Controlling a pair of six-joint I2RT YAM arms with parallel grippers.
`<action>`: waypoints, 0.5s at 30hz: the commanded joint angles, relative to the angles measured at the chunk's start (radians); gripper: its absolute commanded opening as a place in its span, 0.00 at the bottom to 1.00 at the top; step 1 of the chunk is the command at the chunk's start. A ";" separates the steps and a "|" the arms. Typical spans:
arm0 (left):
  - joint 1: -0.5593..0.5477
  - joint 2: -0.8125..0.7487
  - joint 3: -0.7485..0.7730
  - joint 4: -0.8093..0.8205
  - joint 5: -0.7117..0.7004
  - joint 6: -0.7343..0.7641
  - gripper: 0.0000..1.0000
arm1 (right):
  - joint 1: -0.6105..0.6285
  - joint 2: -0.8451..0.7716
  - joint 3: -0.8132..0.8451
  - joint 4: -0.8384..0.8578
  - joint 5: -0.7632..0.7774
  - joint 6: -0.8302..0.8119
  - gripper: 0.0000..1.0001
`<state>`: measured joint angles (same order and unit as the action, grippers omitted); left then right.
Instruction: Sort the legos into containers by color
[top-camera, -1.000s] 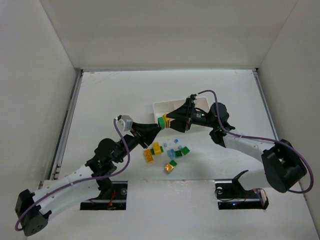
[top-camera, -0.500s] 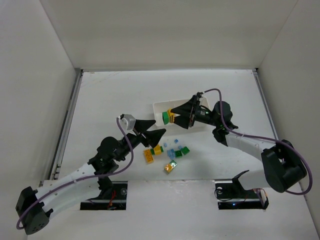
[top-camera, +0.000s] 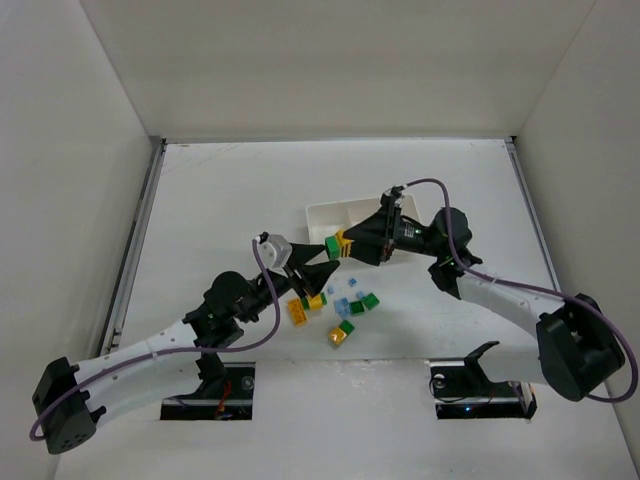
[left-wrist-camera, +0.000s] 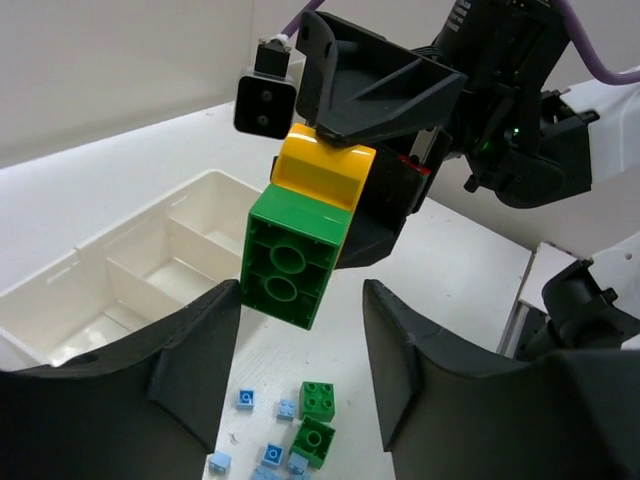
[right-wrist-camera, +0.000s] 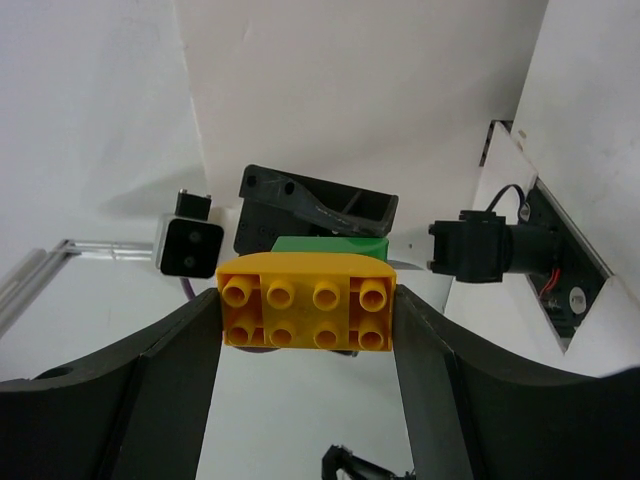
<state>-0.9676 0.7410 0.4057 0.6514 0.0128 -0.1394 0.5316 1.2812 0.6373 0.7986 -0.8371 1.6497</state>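
Observation:
My right gripper (top-camera: 345, 246) is shut on a yellow brick (right-wrist-camera: 306, 300) with a green brick (left-wrist-camera: 292, 262) stuck to its far side, held in the air by the near-left corner of the white three-compartment tray (top-camera: 325, 210). My left gripper (top-camera: 320, 272) is open and empty, just below and in front of the held green brick, which is just ahead of its fingertips (left-wrist-camera: 195, 350). Loose bricks lie on the table under it: yellow (top-camera: 297, 311), green (top-camera: 368, 300) and pale blue (top-camera: 342, 306). The tray compartments (left-wrist-camera: 150, 262) look empty.
Another yellow brick (top-camera: 337, 338) and a green one (top-camera: 347, 326) lie nearest the arm bases. White walls enclose the table on the left, right and back. The right arm covers part of the tray.
My left gripper let go of the green brick, opened and stayed close to it. My right gripper kept the joined yellow and green bricks and hardly moved.

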 joint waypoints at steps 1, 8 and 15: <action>-0.033 -0.002 0.067 0.044 0.038 0.044 0.45 | 0.037 -0.031 -0.008 0.033 -0.050 -0.033 0.45; -0.062 -0.002 0.081 0.028 0.038 0.070 0.41 | 0.087 -0.034 -0.018 -0.012 -0.039 -0.079 0.44; -0.087 -0.008 0.088 0.025 0.027 0.110 0.42 | 0.113 -0.011 -0.014 -0.009 -0.030 -0.082 0.43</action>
<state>-1.0210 0.7353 0.4271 0.5896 -0.0547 -0.0433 0.5816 1.2552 0.6197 0.7910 -0.8341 1.5906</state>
